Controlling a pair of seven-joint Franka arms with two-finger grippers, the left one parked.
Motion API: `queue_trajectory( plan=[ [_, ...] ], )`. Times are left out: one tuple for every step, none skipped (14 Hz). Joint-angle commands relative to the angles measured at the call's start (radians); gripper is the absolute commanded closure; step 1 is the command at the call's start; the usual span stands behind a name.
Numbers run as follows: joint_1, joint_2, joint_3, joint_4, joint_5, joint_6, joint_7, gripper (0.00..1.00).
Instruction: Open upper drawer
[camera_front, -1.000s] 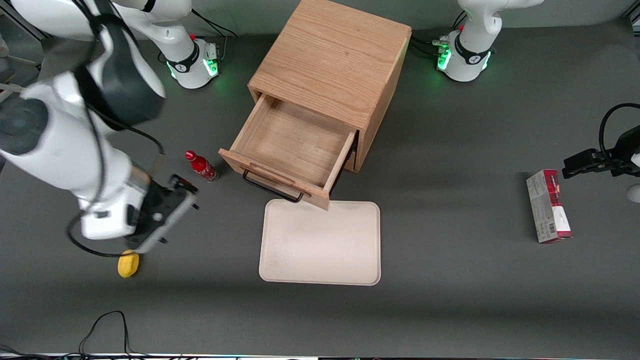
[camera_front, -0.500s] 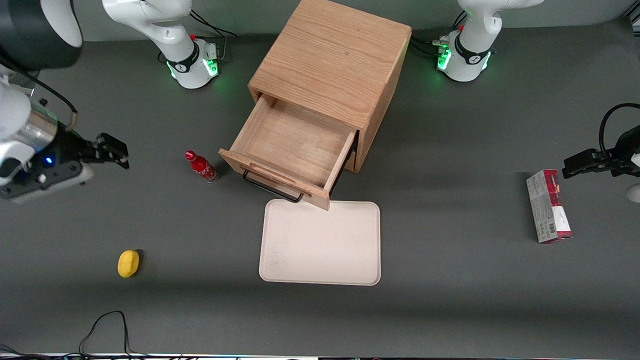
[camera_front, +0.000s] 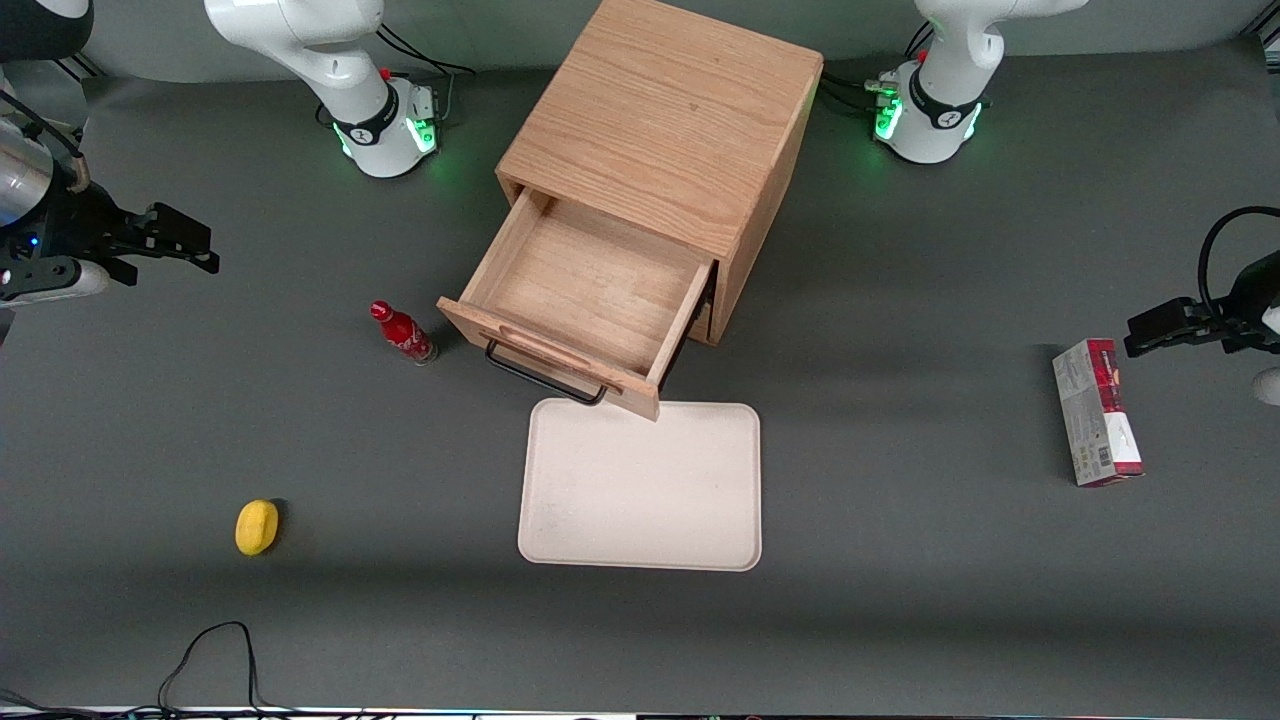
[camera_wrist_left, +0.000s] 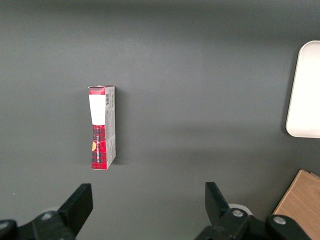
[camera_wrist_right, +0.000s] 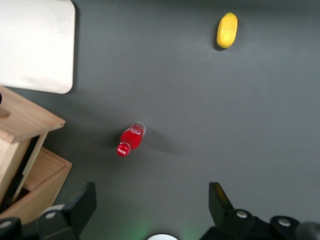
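Since half a second ago the tool (camera_front: 195, 247) has risen and drawn back toward the working arm's end of the tabletop (camera_front: 900, 520), and it now hangs well apart from the cabinet (camera_front: 665, 120). Its two fingers (camera_wrist_right: 80, 205) stand wide apart and hold nothing.

The upper drawer (camera_front: 580, 300) is pulled far out of the cabinet, its bare wooden floor in plain sight. Its thin black wire handle (camera_front: 545, 378) hangs from the drawer front, at about 7 o'clock from the cabinet top in the front view. The drawer's front corner overhangs the rim of a cream tray (camera_front: 640, 485), which lies flat at 6 o'clock from the drawer, nearer the front camera.

A small red bottle (camera_front: 402, 333) stands just beside the drawer front, toward the working arm's end. A yellow lemon-like thing (camera_front: 257, 527) lies at about 7 o'clock from the bottle, well apart and nearer the front camera. A red and grey carton (camera_front: 1097, 412) lies toward the parked arm's end of the tabletop.
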Motion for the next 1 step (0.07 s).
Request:
queue_trajectory(
  plan=[
    [0.003, 0.02, -0.011, 0.017, 0.026, 0.017, 0.042, 0.0]
  ],
)
